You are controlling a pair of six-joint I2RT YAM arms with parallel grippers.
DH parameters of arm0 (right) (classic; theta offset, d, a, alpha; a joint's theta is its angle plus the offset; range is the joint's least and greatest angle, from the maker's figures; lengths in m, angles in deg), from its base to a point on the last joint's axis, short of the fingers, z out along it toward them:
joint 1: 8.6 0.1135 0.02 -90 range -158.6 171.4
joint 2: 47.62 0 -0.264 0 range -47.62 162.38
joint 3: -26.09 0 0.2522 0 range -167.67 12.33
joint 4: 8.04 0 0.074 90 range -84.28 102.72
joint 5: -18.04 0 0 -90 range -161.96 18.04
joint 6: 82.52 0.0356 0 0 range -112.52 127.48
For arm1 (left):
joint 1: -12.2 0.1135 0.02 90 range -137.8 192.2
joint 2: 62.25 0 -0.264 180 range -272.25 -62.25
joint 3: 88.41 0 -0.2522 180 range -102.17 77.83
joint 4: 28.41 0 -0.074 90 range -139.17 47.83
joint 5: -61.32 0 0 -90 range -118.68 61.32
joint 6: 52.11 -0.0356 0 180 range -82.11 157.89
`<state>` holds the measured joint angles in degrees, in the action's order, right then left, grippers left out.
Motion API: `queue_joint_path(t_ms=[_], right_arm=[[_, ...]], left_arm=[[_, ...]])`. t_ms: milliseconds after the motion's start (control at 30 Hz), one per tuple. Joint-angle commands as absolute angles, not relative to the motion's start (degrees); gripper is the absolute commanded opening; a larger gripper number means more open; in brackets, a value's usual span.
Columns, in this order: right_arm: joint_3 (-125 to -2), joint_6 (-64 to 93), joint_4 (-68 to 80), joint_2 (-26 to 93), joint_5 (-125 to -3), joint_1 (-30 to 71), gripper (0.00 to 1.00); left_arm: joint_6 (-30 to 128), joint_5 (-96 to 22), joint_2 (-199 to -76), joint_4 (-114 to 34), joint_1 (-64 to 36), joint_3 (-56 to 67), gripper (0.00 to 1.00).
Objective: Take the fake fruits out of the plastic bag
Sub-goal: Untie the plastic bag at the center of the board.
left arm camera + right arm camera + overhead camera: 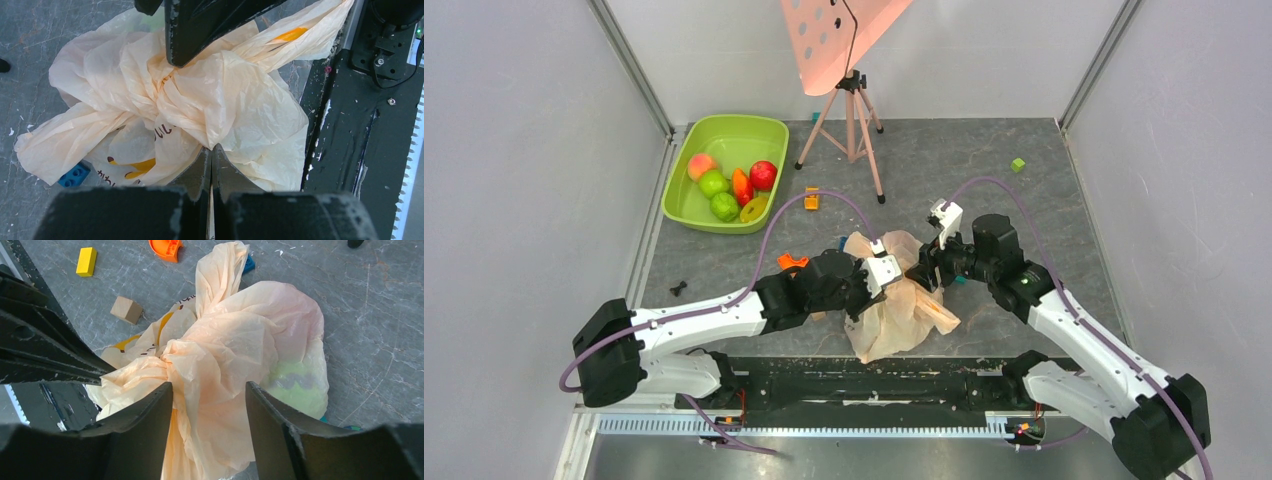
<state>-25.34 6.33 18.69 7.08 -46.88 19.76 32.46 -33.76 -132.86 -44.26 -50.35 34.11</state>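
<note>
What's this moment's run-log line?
left end effector: shut on crinkly peach plastic bag | right end effector: open around bag fold

My top camera looks steeply down from above and behind the arms [714, 315], far enough back to take in the whole table [1044, 200]. My two wrist cameras sit very close, aimed downward from opposite sides. All three views share the crumpled plastic bag [899, 310] at centre.

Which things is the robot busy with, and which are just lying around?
Job: plastic bag, green fruit showing through it.
Lying about: yellow block, wooden block, blue block, green block, orange piece, tripod, fruits in the tub.
</note>
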Motion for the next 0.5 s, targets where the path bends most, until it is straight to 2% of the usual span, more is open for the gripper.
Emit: queue_joint_path(t_ms=[0,100,167,233,267,367,467], right_arm=[[-27.7,5.6,14.4,9.3,-46.2,19.9,0.53],[-27.9,5.6,13.7,10.8,-46.5,19.9,0.45],[-27.5,5.9,12.8,11.3,-46.7,19.9,0.31],[-27.3,6.7,11.8,11.0,-48.0,19.9,0.13],[-27.3,7.2,11.4,10.6,-49.3,19.9,0.09],[-27.2,10.5,9.7,7.5,-55.8,19.9,0.00],[-27.6,15.8,8.6,3.3,-65.7,19.8,0.00]], left_arm=[[30.1,-34.1,-132.1,-43.3,-50.8,34.3,0.02],[30.1,-33.9,-131.7,-43.2,-50.8,34.6,0.02],[30.2,-33.4,-131.4,-42.8,-50.9,35.0,0.02],[30.2,-32.4,-131.2,-42.6,-50.8,35.3,0.02],[30.6,-31.2,-131.1,-42.4,-50.9,35.4,0.02],[32.4,-24.3,-130.0,-42.4,-50.9,35.8,0.02],[34.4,-15.7,-128.0,-40.2,-50.4,35.6,0.02]])
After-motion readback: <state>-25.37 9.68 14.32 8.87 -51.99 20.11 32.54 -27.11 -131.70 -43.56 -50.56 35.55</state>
